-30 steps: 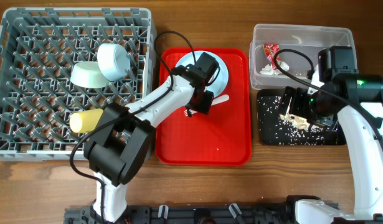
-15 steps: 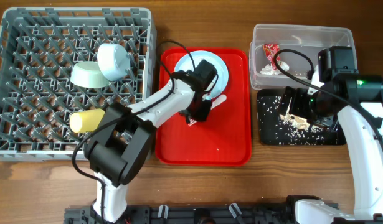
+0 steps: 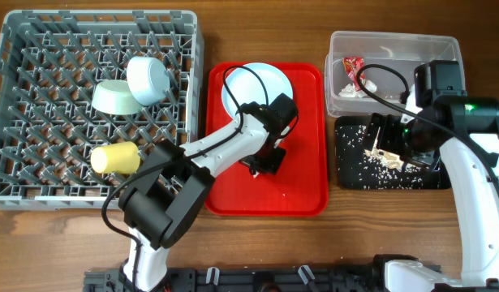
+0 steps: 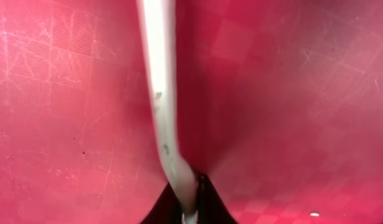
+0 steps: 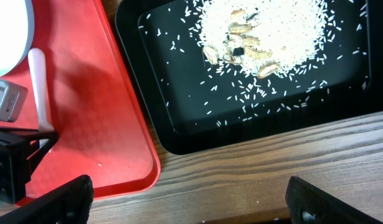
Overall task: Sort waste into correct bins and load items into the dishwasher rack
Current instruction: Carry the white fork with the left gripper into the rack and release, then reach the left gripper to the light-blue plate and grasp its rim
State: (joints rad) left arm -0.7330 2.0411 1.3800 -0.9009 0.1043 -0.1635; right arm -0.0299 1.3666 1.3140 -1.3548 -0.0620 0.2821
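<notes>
- The left tool (image 4: 190,208) is down on the red tray (image 3: 302,186), narrowed to a pinch on a white plastic utensil (image 4: 161,93).
- Its dark fingertips (image 4: 213,210) press both sides of the handle. I cannot tell whether it is the spoon or the fork.
- The handle lies against the red tray and points toward the plate (image 3: 253,85), which sits at the tray's far end.
- The right tool (image 5: 188,190) is spread wide and holds nothing. It hangs above the black tray (image 5: 179,134).
- Rice (image 5: 272,25) is heaped and scattered in the black tray.
- The wrapper (image 3: 350,65) lies in the clear tub (image 3: 395,49).
- The rack (image 3: 38,122) holds the blue bowl (image 3: 148,79), the mint bowl (image 3: 115,97) and the cup (image 3: 115,158).
</notes>
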